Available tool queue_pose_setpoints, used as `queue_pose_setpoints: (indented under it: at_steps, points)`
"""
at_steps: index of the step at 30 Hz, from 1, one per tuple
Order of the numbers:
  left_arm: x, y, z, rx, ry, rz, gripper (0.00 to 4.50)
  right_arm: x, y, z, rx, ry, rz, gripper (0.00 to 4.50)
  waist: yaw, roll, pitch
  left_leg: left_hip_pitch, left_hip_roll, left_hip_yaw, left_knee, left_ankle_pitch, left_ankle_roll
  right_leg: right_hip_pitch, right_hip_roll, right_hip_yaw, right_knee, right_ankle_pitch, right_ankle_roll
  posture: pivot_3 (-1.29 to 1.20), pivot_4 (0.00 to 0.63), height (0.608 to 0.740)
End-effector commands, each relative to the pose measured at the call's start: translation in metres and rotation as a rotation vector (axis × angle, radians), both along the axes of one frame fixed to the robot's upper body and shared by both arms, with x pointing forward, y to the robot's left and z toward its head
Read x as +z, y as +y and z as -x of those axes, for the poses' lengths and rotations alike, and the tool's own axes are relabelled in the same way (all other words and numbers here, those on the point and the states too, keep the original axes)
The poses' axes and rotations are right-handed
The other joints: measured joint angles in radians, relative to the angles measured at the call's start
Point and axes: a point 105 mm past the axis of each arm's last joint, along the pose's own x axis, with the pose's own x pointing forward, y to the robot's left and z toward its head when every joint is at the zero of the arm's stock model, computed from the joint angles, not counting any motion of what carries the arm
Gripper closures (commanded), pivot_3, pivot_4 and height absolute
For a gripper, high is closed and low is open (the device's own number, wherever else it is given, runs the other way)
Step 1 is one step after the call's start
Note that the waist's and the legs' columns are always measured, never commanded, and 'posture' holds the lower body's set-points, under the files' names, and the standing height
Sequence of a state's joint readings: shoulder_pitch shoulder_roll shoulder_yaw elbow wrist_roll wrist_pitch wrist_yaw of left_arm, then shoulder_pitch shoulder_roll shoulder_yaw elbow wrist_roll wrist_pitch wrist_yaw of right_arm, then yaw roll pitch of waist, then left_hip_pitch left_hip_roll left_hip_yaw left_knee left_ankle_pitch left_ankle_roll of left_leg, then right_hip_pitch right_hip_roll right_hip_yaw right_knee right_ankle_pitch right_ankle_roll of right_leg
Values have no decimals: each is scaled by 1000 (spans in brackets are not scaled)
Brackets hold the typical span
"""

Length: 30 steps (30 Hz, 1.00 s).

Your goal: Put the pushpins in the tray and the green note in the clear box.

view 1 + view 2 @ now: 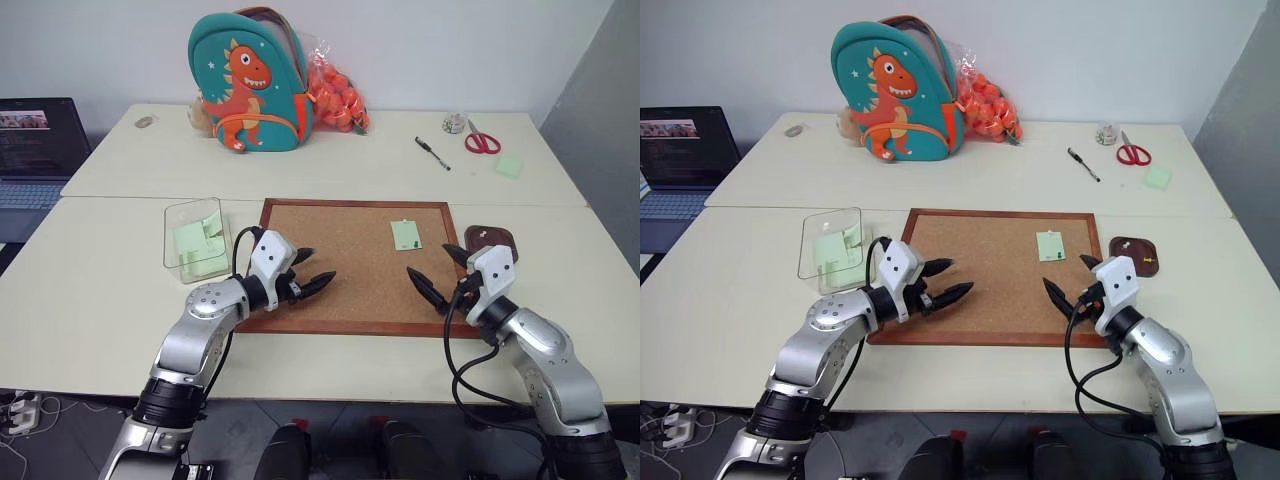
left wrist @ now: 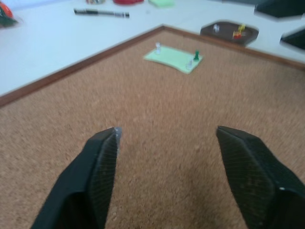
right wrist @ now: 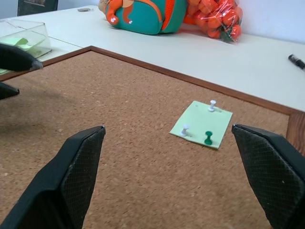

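The worktop point(image 1: 400, 180) carries everything here, two pale slabs butted together. On it, beneath both hands, lies the wood-framed corkboard point(image 1: 340, 270).

Far beyond the left hand, at the back of the worktop, stands a teal dinosaur backpack point(image 1: 250, 85) with a bag of orange balls point(image 1: 338, 100) just beside it. A laptop point(image 1: 35, 150) sits well off to that hand's outer side.

The clear box point(image 1: 197, 240) rests just off the corkboard's edge, near the left hand on its outer side, and holds pale green paper. The tray point(image 1: 1134, 251) lies just past the right hand, off the corkboard's other edge; in the left wrist view small pin heads, one yellow and one red, show inside it.

The left hand point(image 1: 305, 271) hangs over the corkboard's near left part, its two black fingers point(image 2: 97, 167) spread apart with nothing between them. The right hand point(image 1: 440, 272) hangs over the near right corner, its fingers point(image 3: 76, 176) spread wide and empty.

The green note point(image 3: 202, 124) lies on the corkboard ahead of the right hand, and across the board from the left one. It is fixed by three pushpins point(image 3: 208, 138), two white and one green, standing upright in it.

Far beyond the right hand lie red scissors point(image 1: 482, 140), a black pen point(image 1: 432, 153) and a pale green block of notes point(image 1: 509, 166).
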State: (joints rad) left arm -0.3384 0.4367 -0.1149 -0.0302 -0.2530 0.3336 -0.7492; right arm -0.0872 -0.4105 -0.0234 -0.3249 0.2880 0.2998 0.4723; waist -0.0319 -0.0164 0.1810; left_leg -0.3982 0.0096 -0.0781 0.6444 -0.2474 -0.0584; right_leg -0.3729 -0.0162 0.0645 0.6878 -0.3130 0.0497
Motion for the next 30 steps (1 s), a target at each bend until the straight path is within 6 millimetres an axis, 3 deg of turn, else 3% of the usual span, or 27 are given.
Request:
queue_pose_setpoints:
  at_steps: [1, 7, 14, 26, 30]
  points:
    - [8, -2, -8, 1, -43, -18, 2174, 16, -8, -5, -43, -48, -14, 0, 0, 0, 0, 0, 0, 0, 0, 0, 0, 0, 0, 0, 0, 0, 0, 0, 150, 740]
    - [-2, -5, -15, 7, 0, -38, 3178, 17, -7, -10, -47, -43, -3, 0, 0, 0, 0, 0, 0, 0, 0, 0, 0, 0, 0, 0, 0, 0, 0, 0, 150, 740]
    - [-24, -6, -15, 10, 87, -81, 4422, 26, -1, -30, -50, -57, 23, 0, -1, 0, 0, 0, 0, 0, 0, 0, 0, 0, 0, 0, 0, 0, 0, 0, 150, 740]
    - [-41, -7, -10, 10, 128, -96, 4470, 27, 11, -91, -94, 60, -50, 0, -1, 0, 0, 0, 0, 0, 0, 0, 0, 0, 0, 0, 1, 0, 0, 0, 150, 740]
    - [-41, -9, -5, -5, 133, -84, 4470, 23, 6, -111, -154, 120, -48, 0, 0, 0, 0, 0, 0, 1, 0, 0, 0, 0, -1, 0, 1, 0, 0, 0, 150, 740]
